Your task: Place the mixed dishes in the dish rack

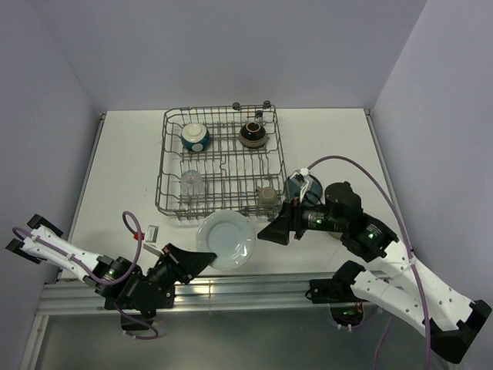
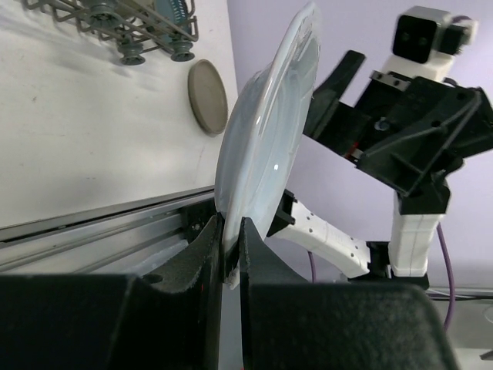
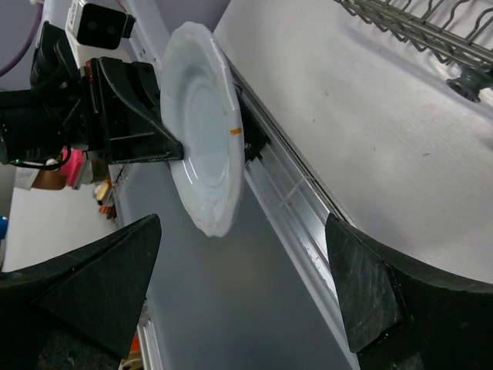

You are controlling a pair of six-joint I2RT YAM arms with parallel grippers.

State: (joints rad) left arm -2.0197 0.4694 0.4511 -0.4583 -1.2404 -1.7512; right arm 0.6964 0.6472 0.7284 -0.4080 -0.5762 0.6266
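Observation:
The grey wire dish rack (image 1: 223,163) holds a teal bowl with cream inside (image 1: 196,137), a dark brown bowl (image 1: 252,134), a clear glass (image 1: 192,185) and an olive-grey mug (image 1: 267,196). My left gripper (image 1: 205,258) is shut on the rim of a pale-blue plate (image 1: 226,240), held tilted above the table's front edge. The left wrist view shows the plate (image 2: 269,146) pinched between the fingers (image 2: 229,235). My right gripper (image 1: 271,230) is open and empty, just right of the plate. In the right wrist view the plate (image 3: 204,131) stands ahead of the open right gripper (image 3: 243,254).
A beige plate (image 2: 208,96) lies flat on the table next to the rack's black wheels (image 2: 131,54). A teal dish (image 1: 299,185) shows partly under the right arm beside the rack. The metal rail (image 1: 254,284) runs along the table's front edge.

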